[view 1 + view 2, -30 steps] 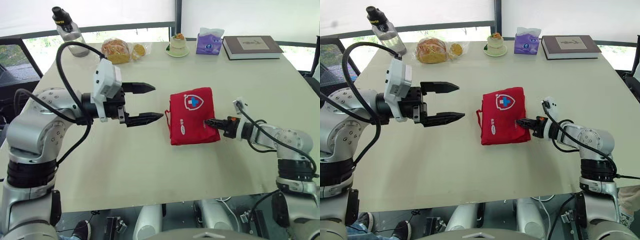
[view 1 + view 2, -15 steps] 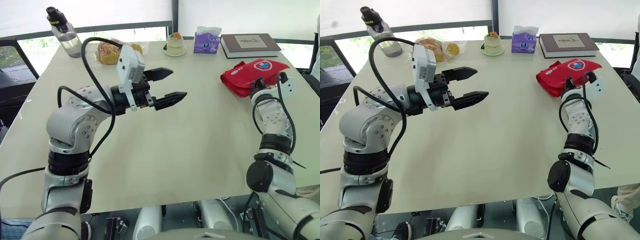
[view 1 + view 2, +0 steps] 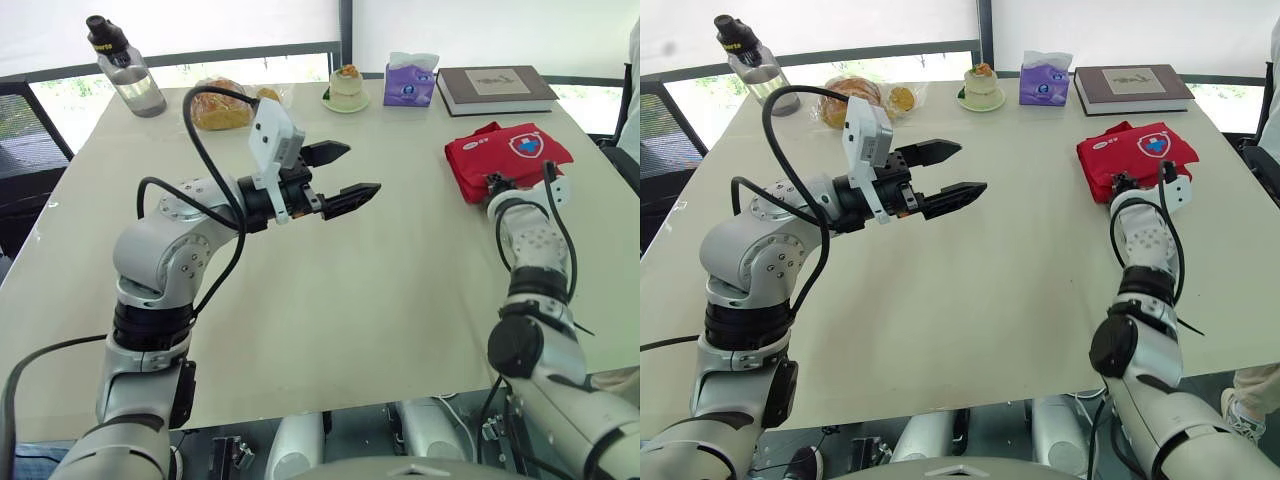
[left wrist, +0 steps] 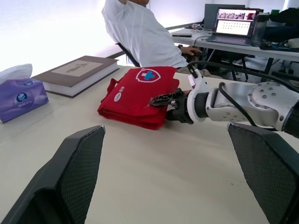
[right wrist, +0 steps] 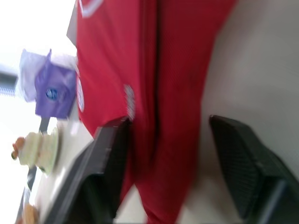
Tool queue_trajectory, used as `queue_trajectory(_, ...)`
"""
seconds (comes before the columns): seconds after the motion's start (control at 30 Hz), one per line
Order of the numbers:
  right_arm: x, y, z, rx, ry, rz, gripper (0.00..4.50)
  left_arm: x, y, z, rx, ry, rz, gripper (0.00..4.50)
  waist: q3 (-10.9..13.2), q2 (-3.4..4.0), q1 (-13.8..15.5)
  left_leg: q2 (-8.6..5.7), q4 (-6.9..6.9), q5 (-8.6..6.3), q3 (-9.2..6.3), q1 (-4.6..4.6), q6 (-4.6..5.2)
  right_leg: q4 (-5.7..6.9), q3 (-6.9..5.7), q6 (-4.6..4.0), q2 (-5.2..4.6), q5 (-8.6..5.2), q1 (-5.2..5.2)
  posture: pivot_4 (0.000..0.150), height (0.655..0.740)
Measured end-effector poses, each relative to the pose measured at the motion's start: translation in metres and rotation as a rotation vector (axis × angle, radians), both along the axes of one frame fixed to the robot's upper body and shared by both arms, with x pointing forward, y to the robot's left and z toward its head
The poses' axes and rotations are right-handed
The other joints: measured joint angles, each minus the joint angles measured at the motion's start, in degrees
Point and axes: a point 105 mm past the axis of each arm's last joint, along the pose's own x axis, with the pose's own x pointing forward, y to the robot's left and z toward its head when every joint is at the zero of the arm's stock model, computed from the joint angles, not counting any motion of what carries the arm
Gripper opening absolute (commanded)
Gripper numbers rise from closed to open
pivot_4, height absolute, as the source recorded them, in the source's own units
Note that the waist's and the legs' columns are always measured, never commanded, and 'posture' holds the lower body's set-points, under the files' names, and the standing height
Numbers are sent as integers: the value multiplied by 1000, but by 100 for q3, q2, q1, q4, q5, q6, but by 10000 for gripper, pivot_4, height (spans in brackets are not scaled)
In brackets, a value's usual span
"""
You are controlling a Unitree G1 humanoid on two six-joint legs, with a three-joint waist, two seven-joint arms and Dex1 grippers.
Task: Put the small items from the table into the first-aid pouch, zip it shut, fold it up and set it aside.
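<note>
The red first-aid pouch (image 3: 510, 155), folded and with a blue cross badge on top, lies flat at the table's far right, just in front of the book. My right gripper (image 3: 497, 182) is at the pouch's near edge. In the right wrist view its fingers (image 5: 243, 158) stand apart, open, with the pouch's edge (image 5: 154, 70) between them. My left gripper (image 3: 362, 168) hangs open and empty above the middle of the table, pointing right toward the pouch (image 4: 140, 91).
Along the far edge stand a water bottle (image 3: 122, 68), a bagged bread (image 3: 222, 105), a cupcake on a saucer (image 3: 347, 85), a purple tissue pack (image 3: 411, 82) and a book (image 3: 497, 88). A person in a white shirt (image 4: 140, 32) sits beyond the table's right side.
My right arm carried the pouch from the table's middle to the far right and set it down, and its fingers have come apart. The left gripper shifted slightly right, still open.
</note>
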Motion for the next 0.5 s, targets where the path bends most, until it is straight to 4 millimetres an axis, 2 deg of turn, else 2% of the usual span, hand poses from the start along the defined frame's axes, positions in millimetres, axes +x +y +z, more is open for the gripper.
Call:
queue_trajectory(0.2,-48,5,-14,-437,-17,285,44206,1,16,-20,22,50,58,45000,1,4,59,-3,1,0,4,0,1,-2,4,2,-1,-2,-1,1500,7400)
queue_trajectory(0.27,-78,3,-11,-703,-81,425,44206,0,35,-43,66,110,120,45000,0,10,40,3,-1,0,7,2,1,-4,8,2,5,-3,-3,1500,7400)
queue_trajectory(0.3,-80,3,-11,-724,-85,439,44206,0,37,-46,68,120,126,45000,0,9,39,3,0,0,7,3,1,-3,8,2,5,-3,-3,1500,7400)
queue_trajectory(0.33,-103,7,-15,-849,-137,551,44206,-4,48,-62,94,153,158,45000,-1,8,46,7,0,-1,6,6,0,-4,8,3,8,-3,-1,1500,7400)
queue_trajectory(0.4,-111,8,-20,-893,-151,591,44206,-6,55,-71,106,170,181,45000,-1,7,49,8,0,-1,6,5,0,-6,8,3,9,-4,-1,1500,7400)
queue_trajectory(0.43,-134,4,-27,-1019,-205,673,44206,-15,72,-92,114,213,235,45000,-6,18,60,4,-8,-2,16,11,0,-12,13,4,0,-6,-1,1500,7400)
queue_trajectory(0.5,-154,0,-34,-1102,-271,766,44206,-25,94,-119,129,289,309,45000,1,9,50,7,-9,-2,20,3,0,-20,14,4,1,-6,-6,1500,7400)
